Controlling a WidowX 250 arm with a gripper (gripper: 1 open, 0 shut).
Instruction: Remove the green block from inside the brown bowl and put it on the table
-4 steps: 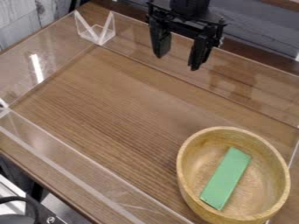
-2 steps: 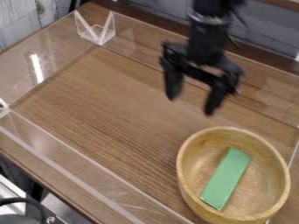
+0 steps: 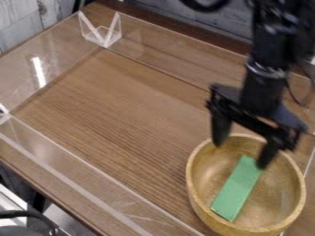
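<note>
From my remote seat I saw the fingers [image 3: 255, 131] spread wide apart, released and gripping nothing. They pointed straight down over the far rim of the bowl [image 3: 200, 186], the left-hand one in the picture hanging just at or over that rim and the right-hand one dipping over the inside of the bowl. The black tips were slightly blurred, so I could not tell whether either one touched the wood; neither touched the block [image 3: 238, 190] as far as I could see, though the right-hand tip sat very near its upper end. The green block lay flat on the floor of the bowl, well inside the rim. Its long axis ran on a diagonal, from the lower left near the front of the bowl up to the upper right toward the fingers, leaning only a little off the vertical of the picture. The bowl itself sat in the near right corner of the desk [image 3: 110, 101], close to the clear wall [image 3: 74, 189] along the front edge and to the one on the right side. A small clear folded stand [image 3: 99, 29] stood at the far left corner, well apart from the bowl and the arm.
</note>
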